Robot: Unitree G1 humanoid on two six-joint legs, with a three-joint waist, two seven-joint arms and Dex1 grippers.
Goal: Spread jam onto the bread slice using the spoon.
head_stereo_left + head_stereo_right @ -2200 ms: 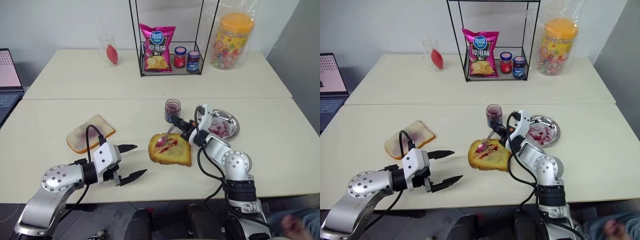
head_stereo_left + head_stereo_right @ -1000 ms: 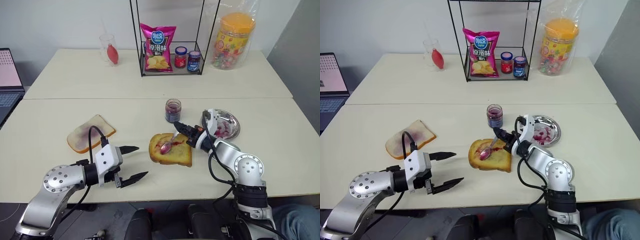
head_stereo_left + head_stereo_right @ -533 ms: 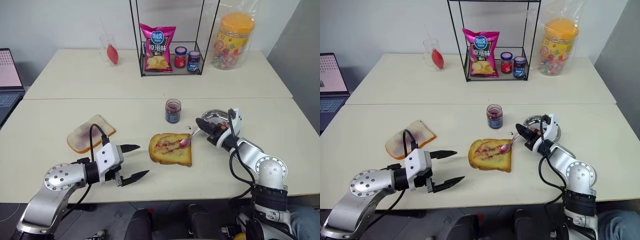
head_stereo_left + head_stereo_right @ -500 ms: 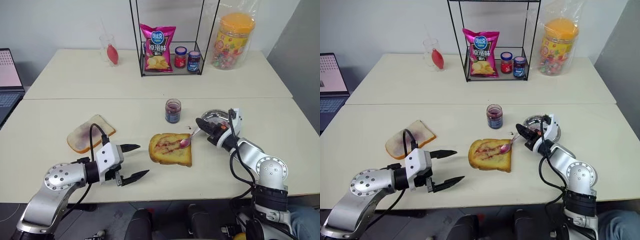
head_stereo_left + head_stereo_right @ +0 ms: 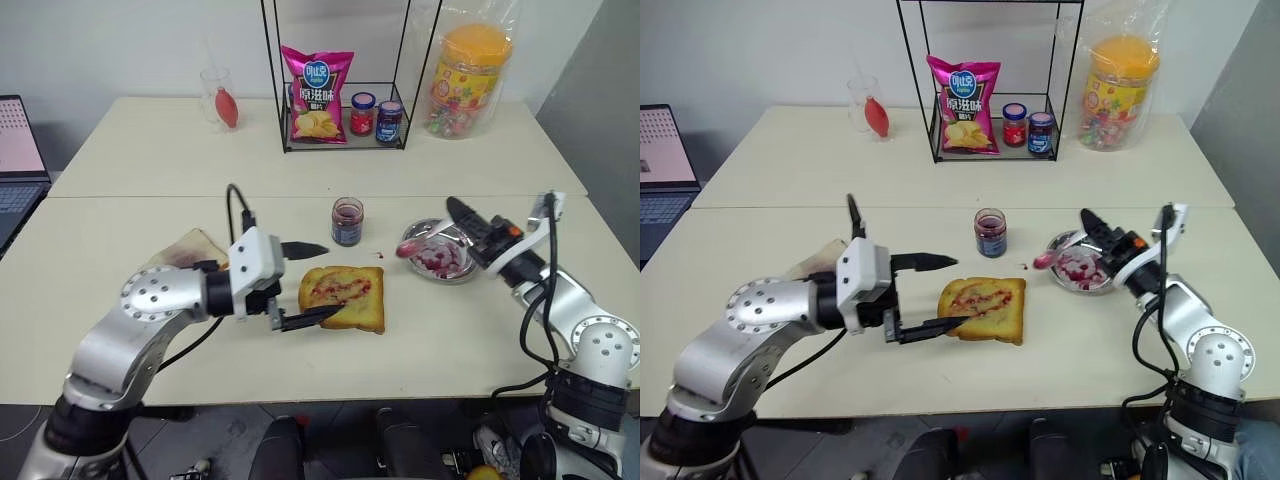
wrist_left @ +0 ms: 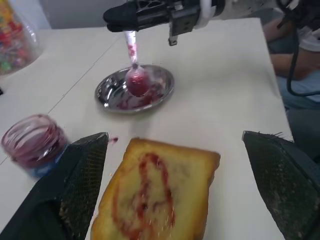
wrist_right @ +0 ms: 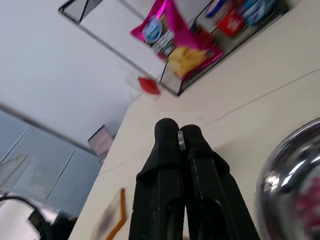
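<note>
Clamped tight on the spoon's handle, the right hand (image 5: 470,222) hangs over the right part of the near bench, its 2 black fingers pressed together with the thin metal shaft between them. Out past its tips the spoon (image 5: 418,242) slants down, its jam-coated bowl hanging at the left rim of the steel dish (image 5: 462,267), which is smeared red inside. I cannot tell whether the bowl touches the dish.

Toward the middle of the bench lies the bread slice (image 5: 343,298), flat, golden, with a loop of red jam (image 6: 150,192) already on its face. Behind it, toward the seam where the 2 benches meet, stands the open jar of jam (image 5: 346,221), upright and apart from the slice.

At the slice's left edge sits the left hand (image 5: 307,283), jaws wide and holding nothing; 1 finger points over the bench behind the slice, the other hangs well above its near-left corner, clear of the slice.

The spoon looks light, stiff and slick, and sticky at the bowl, so the handle is the place to hold it, as now; a narrow shaft like that could twist in the grip if pressed hard. The toast seems light and crisp: it will likely slide under a spreading stroke unless steadied at the crust, and its face could dent or crumble under a firm push.
</note>
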